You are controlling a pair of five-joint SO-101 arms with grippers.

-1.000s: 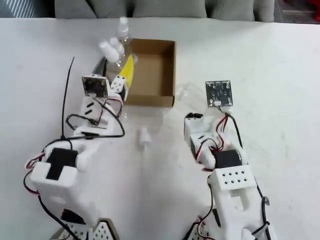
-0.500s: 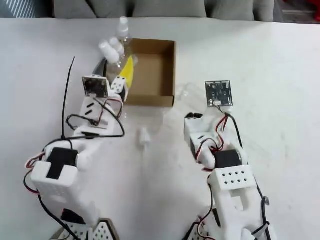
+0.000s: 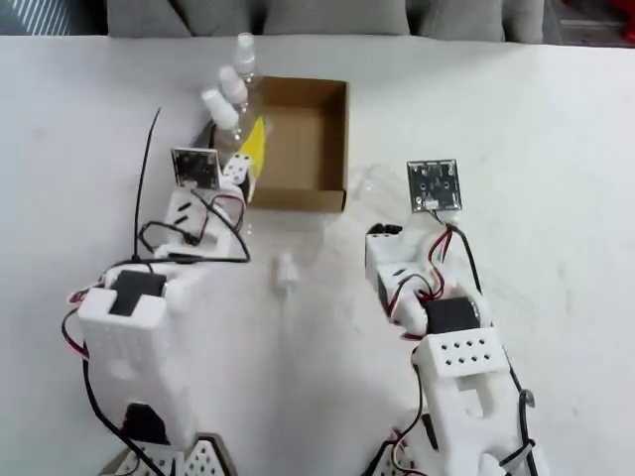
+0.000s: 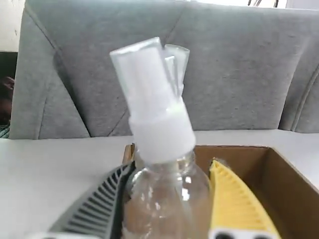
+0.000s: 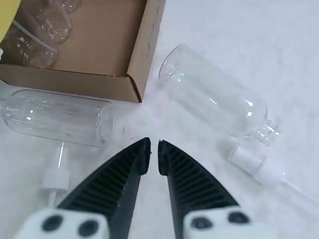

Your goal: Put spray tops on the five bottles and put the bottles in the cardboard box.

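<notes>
High view against half a second ago: the left arm's big rear block has moved forward and toward the table's middle, its wrist has nudged slightly nearer the cardboard box [image 3: 298, 198], and the right arm has not moved. The left gripper [image 4: 167, 219] is clamped on a capped bottle [image 4: 159, 184], grey finger on one side and yellow on the other, held tilted at the box's left wall. The right gripper [image 5: 153, 152] hangs over the table, nearly closed on nothing. Below it, one bare bottle [image 5: 60, 117] lies along the box's near wall and another bare bottle [image 5: 214, 97] lies off the box's corner, each with a loose spray top [image 5: 54, 178] nearby.
</notes>
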